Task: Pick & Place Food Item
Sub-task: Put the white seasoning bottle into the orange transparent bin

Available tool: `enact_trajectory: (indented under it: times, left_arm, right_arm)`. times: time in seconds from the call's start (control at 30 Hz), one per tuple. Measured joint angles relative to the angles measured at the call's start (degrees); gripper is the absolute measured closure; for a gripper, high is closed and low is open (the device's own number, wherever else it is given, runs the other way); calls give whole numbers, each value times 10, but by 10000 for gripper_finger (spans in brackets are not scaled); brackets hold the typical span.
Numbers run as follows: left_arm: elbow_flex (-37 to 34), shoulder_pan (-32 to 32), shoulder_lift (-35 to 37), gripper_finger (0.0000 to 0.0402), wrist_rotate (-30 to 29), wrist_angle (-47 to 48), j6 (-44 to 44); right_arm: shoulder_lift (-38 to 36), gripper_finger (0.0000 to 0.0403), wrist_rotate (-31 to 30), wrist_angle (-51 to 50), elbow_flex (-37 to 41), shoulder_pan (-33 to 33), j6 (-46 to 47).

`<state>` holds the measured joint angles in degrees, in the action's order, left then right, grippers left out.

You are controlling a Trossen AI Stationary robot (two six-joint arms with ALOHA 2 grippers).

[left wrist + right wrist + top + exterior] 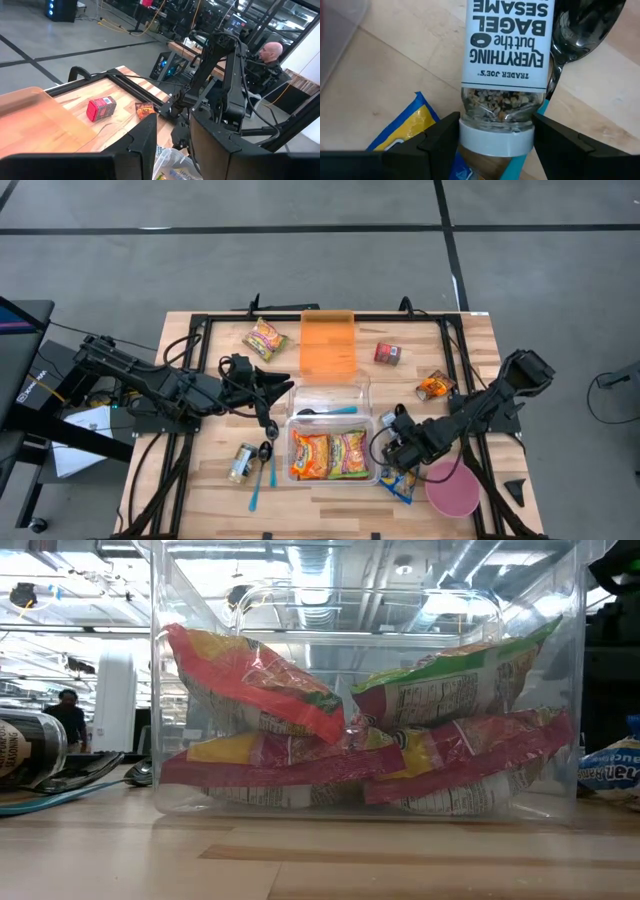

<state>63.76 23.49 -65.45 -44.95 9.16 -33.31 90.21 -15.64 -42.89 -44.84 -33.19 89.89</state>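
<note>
Right tool [496, 134] around seasoning jar [504, 55] lid, seemingly gripping.

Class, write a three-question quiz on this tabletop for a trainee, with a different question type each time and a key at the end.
1. True or false: the clear container already has snack packets inside it.
2. Which item lies right beside the seasoning jar? A) a spoon B) a red box C) an orange board
3. Fill in: the round dish next to the blue-and-yellow packet is ____ in colour.

Key: 1 true; 2 A; 3 pink.
</note>
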Motion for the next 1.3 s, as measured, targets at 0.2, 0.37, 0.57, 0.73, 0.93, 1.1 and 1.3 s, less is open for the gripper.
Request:
enact_trajectory:
  times: [0.2, 0.37, 0.57, 0.73, 0.93, 1.1, 1.3]
  left_arm:
    - [0, 0, 0, 289, 0, -2, 0]
    - [0, 0, 0, 289, 0, -3, 0]
    - [0, 0, 0, 289, 0, -2, 0]
    - [0, 0, 0, 289, 0, -2, 14]
    - [0, 0, 0, 289, 6, -6, 45]
    - [0, 0, -18, 280, 37, -96, 156]
    - [7, 3, -88, 221, 64, -217, 397]
  right_arm:
    - [-8, 177, -7, -1, 2, 0, 1]
    - [-30, 204, -16, -7, 2, -3, 9]
    - [-87, 204, -37, -60, 2, -34, 63]
    - [-168, 204, -78, -103, -4, -78, 102]
    - [-270, 204, -151, -76, -20, -125, 56]
    - [-326, 204, -180, -9, -35, -124, -4]
    - [-363, 204, -191, 55, -51, -78, -34]
